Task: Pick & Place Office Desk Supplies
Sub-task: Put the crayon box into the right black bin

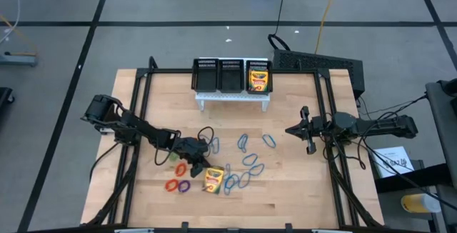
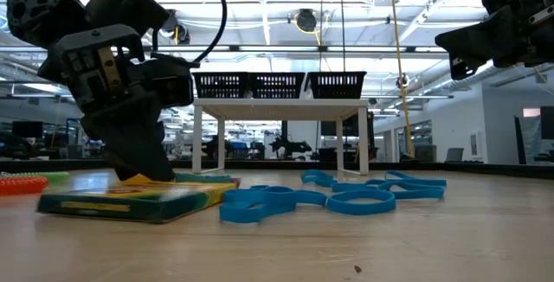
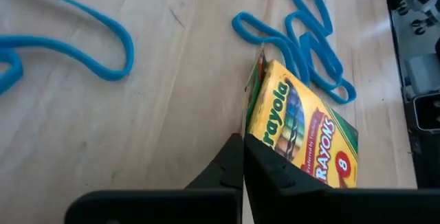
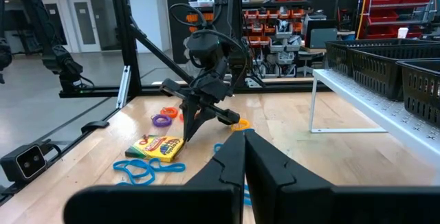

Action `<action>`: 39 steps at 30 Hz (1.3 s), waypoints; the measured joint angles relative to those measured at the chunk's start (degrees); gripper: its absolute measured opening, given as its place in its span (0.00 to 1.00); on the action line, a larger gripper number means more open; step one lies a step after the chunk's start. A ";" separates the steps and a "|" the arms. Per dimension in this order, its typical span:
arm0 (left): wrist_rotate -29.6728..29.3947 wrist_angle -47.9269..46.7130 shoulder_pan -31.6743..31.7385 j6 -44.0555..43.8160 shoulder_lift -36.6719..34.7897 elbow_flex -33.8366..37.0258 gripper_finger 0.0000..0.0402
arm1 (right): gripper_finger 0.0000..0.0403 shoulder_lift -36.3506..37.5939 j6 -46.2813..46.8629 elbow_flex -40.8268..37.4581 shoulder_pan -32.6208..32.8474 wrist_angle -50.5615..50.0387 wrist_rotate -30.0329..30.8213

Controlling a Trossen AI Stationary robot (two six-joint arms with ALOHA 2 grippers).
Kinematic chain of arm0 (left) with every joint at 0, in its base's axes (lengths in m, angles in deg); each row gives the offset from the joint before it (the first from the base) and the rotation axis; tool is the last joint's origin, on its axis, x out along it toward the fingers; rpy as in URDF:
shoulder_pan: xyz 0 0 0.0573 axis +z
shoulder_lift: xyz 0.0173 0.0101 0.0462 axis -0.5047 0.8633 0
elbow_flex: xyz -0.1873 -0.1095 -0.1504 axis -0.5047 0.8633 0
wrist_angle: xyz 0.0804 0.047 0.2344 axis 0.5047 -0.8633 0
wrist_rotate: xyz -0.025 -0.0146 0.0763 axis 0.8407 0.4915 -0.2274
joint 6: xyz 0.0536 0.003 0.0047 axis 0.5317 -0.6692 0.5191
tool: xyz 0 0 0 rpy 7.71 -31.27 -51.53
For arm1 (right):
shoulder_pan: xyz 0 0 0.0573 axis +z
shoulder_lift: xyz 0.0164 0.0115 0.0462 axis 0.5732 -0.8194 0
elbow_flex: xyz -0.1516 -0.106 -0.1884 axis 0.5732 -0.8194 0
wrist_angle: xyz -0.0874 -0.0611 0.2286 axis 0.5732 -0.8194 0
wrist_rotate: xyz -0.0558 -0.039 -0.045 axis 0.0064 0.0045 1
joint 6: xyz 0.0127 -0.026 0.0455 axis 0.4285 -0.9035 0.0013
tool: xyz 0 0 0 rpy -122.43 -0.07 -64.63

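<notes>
Yellow-and-green cardboard crayon box (image 1: 213, 179) flat on the wood table (image 1: 300, 197), roughly 6 o'clock from table centre, printed face up. Light, stiff along the edges, faces likely to dent under a hard squeeze, glossy print probably a bit slick. Best taken across the two long narrow sides, mid-length, so no tipping on lift.

Left gripper (image 3: 243, 146) down at the box's end, dark fingers closed tight against each other, tips touching the box edge. Nothing visible between them; can't tell if a flap is pinched. Judged a missed or glancing grasp: needs reopening wide enough to span the box.

Second crayon box (image 1: 258, 78) upright in the right compartment of the black mesh organiser (image 1: 206, 75) at 12 o'clock, on a white stand.

Blue loops (image 1: 250, 159) thin, flat, floppy rubbery ovals, scattered from centre to 5 o'clock, some touching the box. Fiddly: pinch one strand only. Orange loop (image 1: 181, 169), red loop (image 1: 171, 185), purple loop (image 1: 183, 187) small, round, at 7 o'clock.

Right gripper (image 4: 244, 139) parked at 3 o'clock, raised, jaws closed, empty.
</notes>
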 joint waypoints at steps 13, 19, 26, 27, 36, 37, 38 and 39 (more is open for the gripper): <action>-2.24 3.47 0.05 6.15 -4.57 -0.95 0.00 | 0.00 -0.13 0.02 0.02 -0.01 -0.02 0.00; -5.20 0.84 0.04 10.97 -11.07 -1.40 0.00 | 0.00 -0.64 0.32 0.02 0.01 0.53 0.02; -9.58 -3.62 0.00 14.35 -18.70 -1.42 0.00 | 0.00 -1.03 1.07 0.01 0.00 0.39 0.02; -10.21 -4.49 0.00 14.54 -19.57 -1.40 0.00 | 0.00 -1.03 1.07 0.01 0.01 0.46 0.01; -13.78 -7.02 0.33 18.43 -23.43 -1.42 0.00 | 0.00 -1.03 1.07 0.02 0.01 0.44 0.02; -13.93 -7.00 0.53 18.89 -23.43 -1.52 0.00 | 0.00 -1.03 1.07 0.00 0.01 0.44 0.02; -14.05 -7.33 0.76 19.36 -23.43 -1.86 0.00 | 0.00 -1.03 1.07 0.01 0.01 0.44 0.02; -14.09 -7.59 1.02 19.83 -23.43 -2.26 0.00 | 0.00 -1.03 1.07 0.02 0.01 0.44 0.02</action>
